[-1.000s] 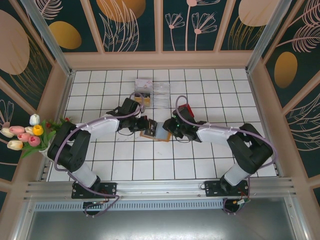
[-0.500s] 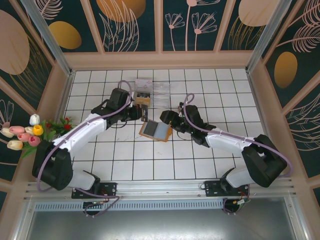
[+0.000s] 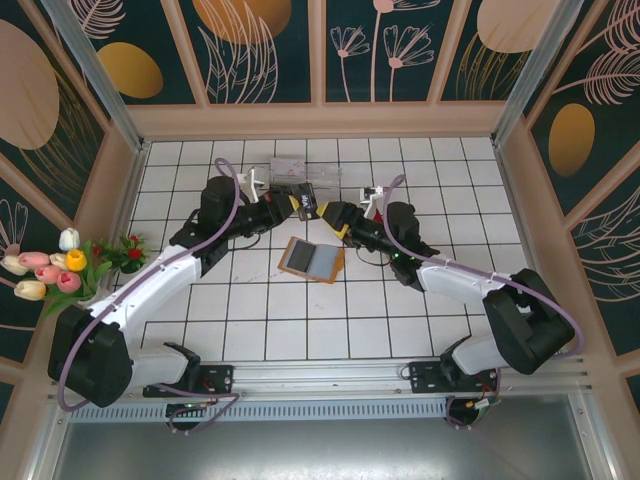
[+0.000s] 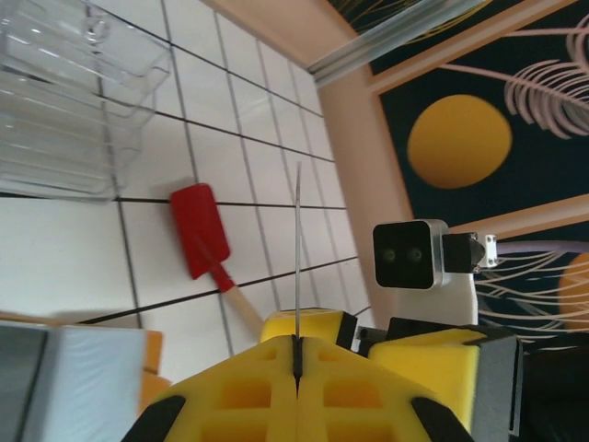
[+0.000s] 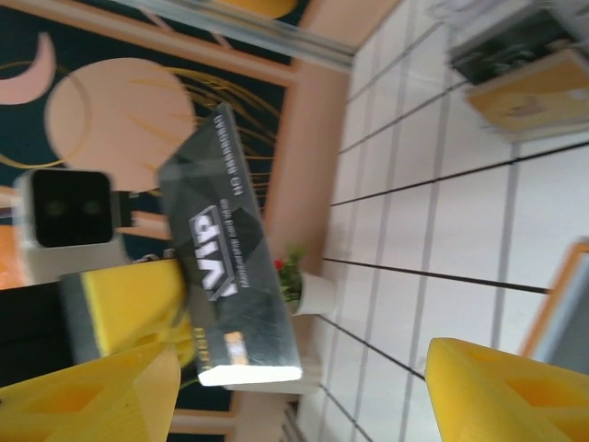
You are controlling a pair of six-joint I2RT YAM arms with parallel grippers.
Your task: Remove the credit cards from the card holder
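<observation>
While hovering over the far tiles, pinches one of the credit cards (image 4: pixel 297 230) edge-up between the tightly closed yellow pads (image 4: pixel 248 387) of the left gripper (image 4: pixel 296 354), lifted well clear of the card holder (image 3: pixel 312 260). Meets the right gripper (image 5: pixel 304 368) almost nose to nose, with yellow fingers (image 5: pixel 506 391) spread wide and clamped on nothing, the card's dark grey, lettered face just ahead of that gap. Leaves the card holder lying open and flat on the white tiled table (image 3: pixel 250 320), grey-blue panels up, nearer the arm bases than both claws and touched by neither. Puts the job, by the look of it, at one card out and not yet set down. Cannot tell from overhead whether more cards sit tucked in the panels. Left to do, most likely: passing this card across or laying it on the tiles, then going back to the card holder for any others. Beyond the meeting point, shows a clear plastic box (image 4: pixel 64 120) and a red spatula (image 4: pixel 202 235) on the tiles, both apart from the work.
</observation>
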